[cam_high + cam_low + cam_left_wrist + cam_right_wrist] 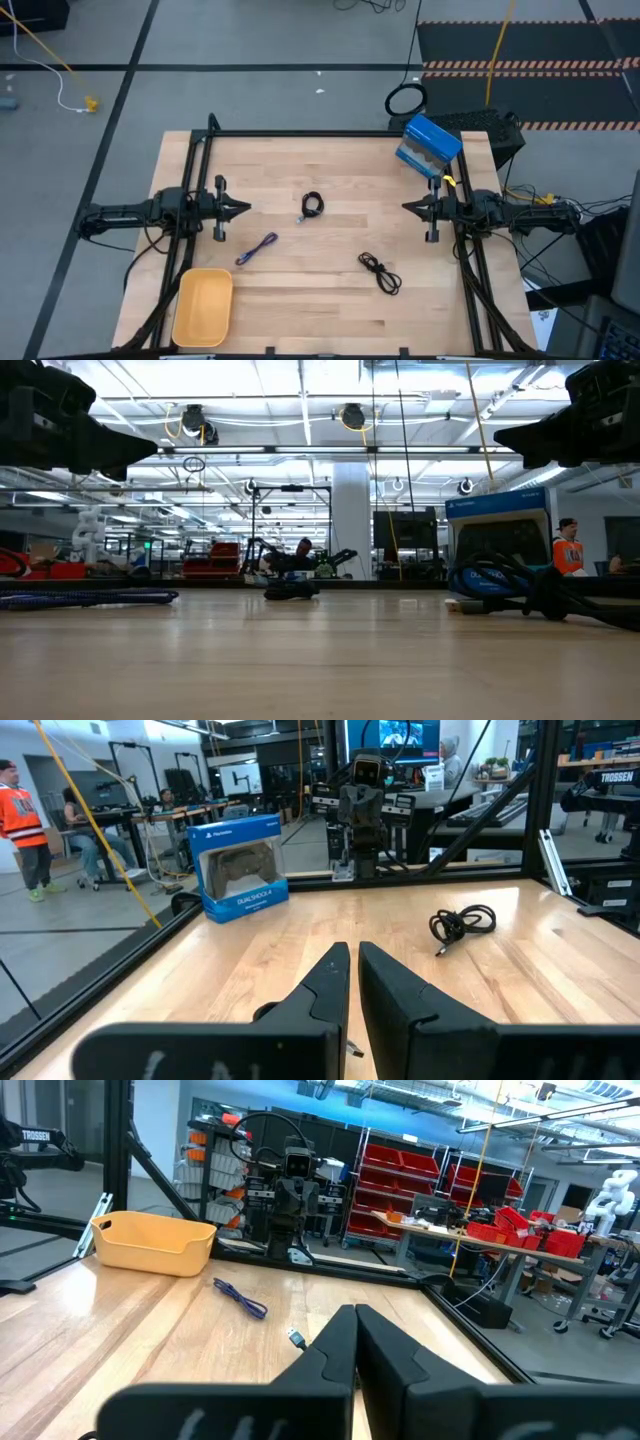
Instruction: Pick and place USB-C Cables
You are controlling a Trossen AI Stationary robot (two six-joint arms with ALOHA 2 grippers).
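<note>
Three cables lie flat on the wooden table. The tight black coil is mid-table between both grippers. The purple cable lies nearer the front left. The loose black bundle lies front right. My left gripper hovers shut at the table's left, pointing right. My right gripper hovers shut at the table's right, pointing left. Both are raised above the tabletop and touch nothing.
A yellow bin sits at the front left corner. A blue controller box stands at the far right corner. A large black ring-shaped loop lies on the floor beyond the table. Black frame rails border the table.
</note>
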